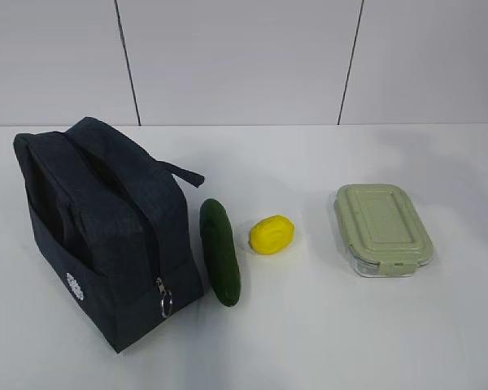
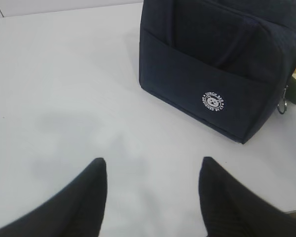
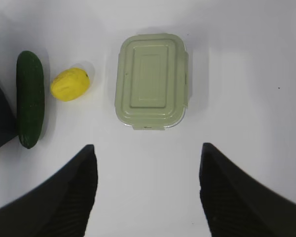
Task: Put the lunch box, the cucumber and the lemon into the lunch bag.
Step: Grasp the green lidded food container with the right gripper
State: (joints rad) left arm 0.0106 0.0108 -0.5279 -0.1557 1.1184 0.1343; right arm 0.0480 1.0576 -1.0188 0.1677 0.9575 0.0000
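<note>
Table point(image 1: 325, 341): a plain white surface carrying four things in a row, seen from the front at a downward slant.
Lunch bag point(image 1: 106, 236): a boxy dark navy fabric bag standing upright at the left end of the row; its top is unzipped, with a metal ring pull point(image 1: 167, 302) hanging at the near corner and a small round white logo point(image 2: 213, 101) on its side.
Cucumber point(image 1: 220, 250): long and dark green, lying flat just to the right of the bag, close beside it.
Lemon point(image 1: 272, 235): small, bright yellow, lying just right of the cucumber, not touching it.
Lunch box point(image 1: 382, 230): a clear container with a pale green snap lid, closed, sitting well apart at the right end.
Left claw point(image 2: 150, 197): fingers spread apart, holding nothing, hovering over bare table in front of the bag.
Right claw point(image 3: 147, 190): fingers spread apart, holding nothing, above the table just short of the lunch box.
</note>
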